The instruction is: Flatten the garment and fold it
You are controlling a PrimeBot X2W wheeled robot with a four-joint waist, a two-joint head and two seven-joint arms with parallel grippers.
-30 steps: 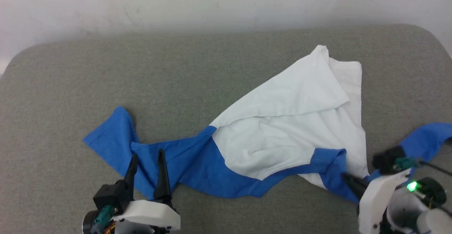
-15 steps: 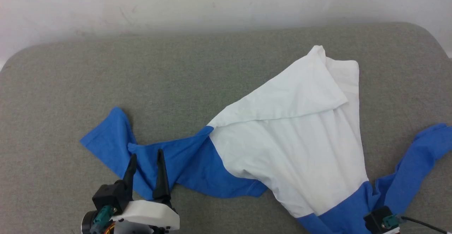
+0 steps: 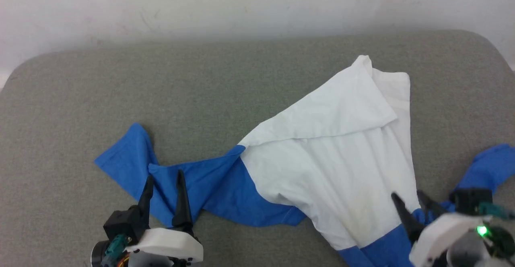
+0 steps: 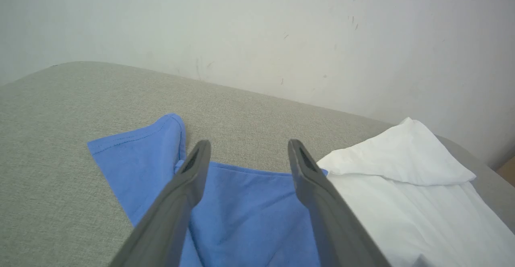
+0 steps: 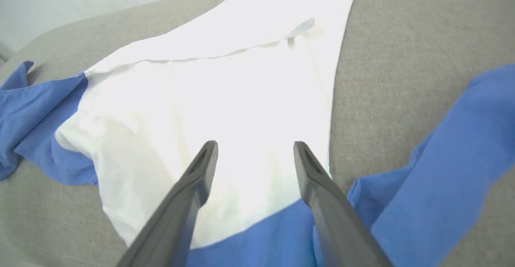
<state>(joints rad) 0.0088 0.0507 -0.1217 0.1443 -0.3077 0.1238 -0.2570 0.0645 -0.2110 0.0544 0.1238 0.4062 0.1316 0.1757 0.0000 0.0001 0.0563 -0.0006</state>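
The garment (image 3: 338,154) lies spread on the grey cushion, white body with royal-blue sleeves; its far hem is folded back over itself. One blue sleeve (image 3: 169,178) stretches left, the other (image 3: 483,170) runs to the right edge. My left gripper (image 3: 163,176) hovers open over the left sleeve (image 4: 245,218), nothing between its fingers. My right gripper (image 3: 408,198) stands open above the garment's near right part, where white body (image 5: 225,98) meets blue (image 5: 265,243), holding nothing.
The grey cushion (image 3: 161,90) ends at a pale wall (image 3: 241,5) along the back, with rounded corners at both far sides. Bare cushion lies left of and behind the garment.
My right gripper pulled the garment's near right part toward the front edge, smoothing the white body, then let go and now stands open. The left gripper has stayed put.
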